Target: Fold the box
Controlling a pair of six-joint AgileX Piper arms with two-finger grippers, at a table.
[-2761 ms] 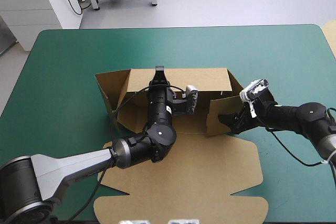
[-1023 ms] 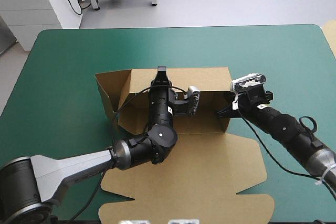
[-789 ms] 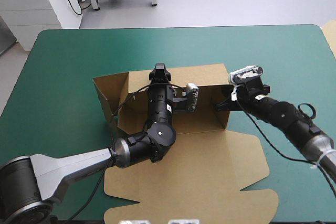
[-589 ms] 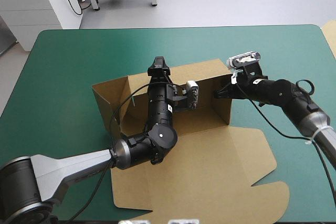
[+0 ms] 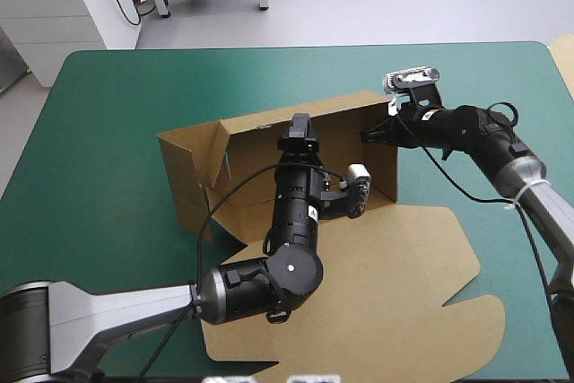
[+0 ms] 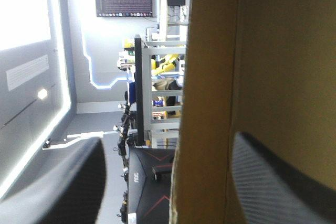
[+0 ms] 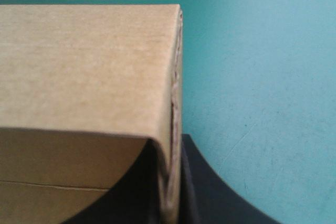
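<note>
The brown box (image 5: 251, 143) stands in the middle of the table with its walls raised and its lid (image 5: 386, 293) flat toward the near edge. My left gripper (image 5: 297, 125) reaches over the back wall. In the left wrist view that gripper (image 6: 168, 141) is open, and the wall's edge (image 6: 206, 103) stands upright between the spread black fingers (image 6: 79, 182). My right gripper (image 5: 369, 135) is at the box's far right corner. In the right wrist view it (image 7: 169, 141) is shut on the box (image 7: 79, 61), pinching the side wall's edge.
The box's left end flap (image 5: 193, 154) stands out loose toward the table's left. Bare teal-green cover (image 5: 108, 132) surrounds the box on the left, far and right sides. A pale board edge (image 5: 566, 56) shows at the table's right edge.
My left gripper has opened and shifted right along the back wall. My right gripper has carried the right corner toward the far edge, swinging the box and sliding the lid to the right.
</note>
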